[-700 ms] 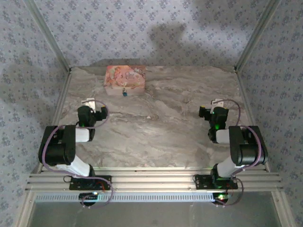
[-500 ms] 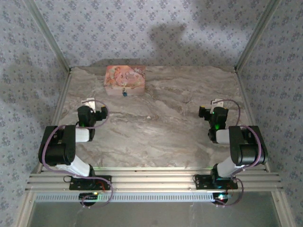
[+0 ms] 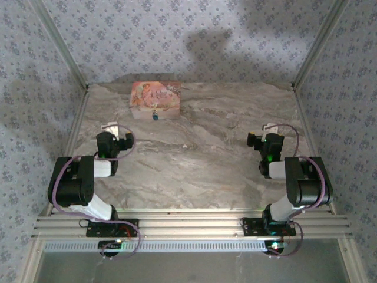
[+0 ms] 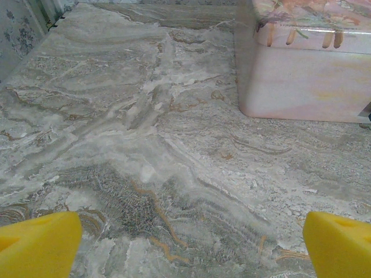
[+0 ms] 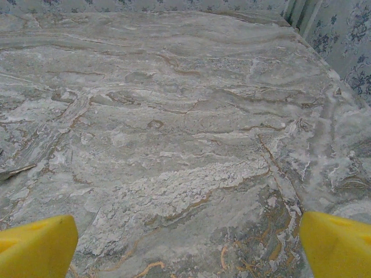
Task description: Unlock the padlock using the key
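Padlock location: the padlock (image 3: 155,116) sits against the front wall of the pink box (image 3: 155,97), at the far end of the surface (image 3: 224,171), left of centre; its blue body is too small for you to read the keyhole side.
Key location: a small pale speck, judged to be the key (image 3: 186,146), lies flat on the open surface between the two arms; it is closer to the arm bases than the padlock; a thin metal sliver at the left edge of the right wrist view agrees with this.
Left gripper (image 4: 188,246): fingers spread wide, nothing between them; the pink box stands ahead and to the right of them, well apart.
Right gripper (image 5: 185,246): fingers spread wide, nothing held; bare surface ahead.
Governing relation: the key lies ahead and inboard of both arms, roughly midway between them; the padlock lies ahead and inboard of the left arm, which is the nearer one; expect the right arm to fetch the key.
Key long axis: judge it roughly crosswise to the right fingers; confirm before you close.
Progress: task judged not yet begun; key not picked up, padlock untouched.
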Robot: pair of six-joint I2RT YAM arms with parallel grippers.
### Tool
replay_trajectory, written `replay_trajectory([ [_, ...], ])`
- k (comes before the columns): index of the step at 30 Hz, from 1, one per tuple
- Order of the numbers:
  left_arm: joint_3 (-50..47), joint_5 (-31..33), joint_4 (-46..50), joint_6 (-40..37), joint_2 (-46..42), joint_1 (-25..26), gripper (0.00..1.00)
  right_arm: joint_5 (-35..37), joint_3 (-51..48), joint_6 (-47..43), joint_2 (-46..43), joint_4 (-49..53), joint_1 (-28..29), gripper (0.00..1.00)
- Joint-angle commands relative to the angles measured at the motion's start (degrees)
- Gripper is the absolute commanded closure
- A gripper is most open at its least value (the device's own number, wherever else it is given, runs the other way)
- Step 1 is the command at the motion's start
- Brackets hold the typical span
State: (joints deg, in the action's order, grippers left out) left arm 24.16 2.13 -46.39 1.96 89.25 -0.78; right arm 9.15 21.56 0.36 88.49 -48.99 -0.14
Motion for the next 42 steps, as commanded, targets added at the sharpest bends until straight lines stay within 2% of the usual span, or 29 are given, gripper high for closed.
replay_trajectory([
  [1, -0.24, -1.0, 0.07, -0.82, -1.34, -0.52, 0.02, -0.62, -0.19, -0.79, -1.11, 0.3, -0.31, 0.0],
  [14, -0.26, -1.03, 0.07, -0.82, -1.31, -0.53, 0.02, -1.37, -0.06, -0.63, -1.17, 0.48, -0.72, 0.0],
  [21, -0.49, -4.71, -0.33, -0.01, -1.34, -2.37, 0.02, -1.82, -0.28, -0.71, -1.3, 0.35, -0.76, 0.0],
  [26, -0.36, -7.75, 0.52, -0.43, -2.37, -2.96, 0.02, -3.87, 3.68, -3.26, -4.96, 10.03, 0.45, 0.0],
  [27, 0.28, -7.61, 3.12, -0.37, -4.03, -2.96, 0.02, -3.79, 5.56, -3.88, -6.5, 14.65, 1.08, 0.0],
  [29, 4.5, -2.38, 14.84, 2.62, -7.94, -3.13, 0.02, -3.36, 10.16, -5.04, -8.87, 23.57, 2.55, 0.0],
  [31, 10.55, 1.56, 27.44, 6.48, -10.42, -4.23, 0.02, -1.71, 18.07, 2.07, -9.5, 36.71, 3.35, 0.0],
  [33, 17.71, 1.81, 39.81, 11.68, -10.78, -5.59, 0.02, -6.9, 27.91, 10.06, -6.57, 49.9, 2.86, 0.0],
  [37, 34.6, -6.07, 61.23, 19.34, -4.61, -8.86, 0.02, -7.61, 45.85, 17.6, 5.02, 64.85, 8.26, 0.07],
  [42, 52.23, -22.48, 69.41, 22.31, 9.53, -10.51, 0.02, -8.24, 70.74, 22.78, 21.23, 75.84, 18.21, 0.09],
])
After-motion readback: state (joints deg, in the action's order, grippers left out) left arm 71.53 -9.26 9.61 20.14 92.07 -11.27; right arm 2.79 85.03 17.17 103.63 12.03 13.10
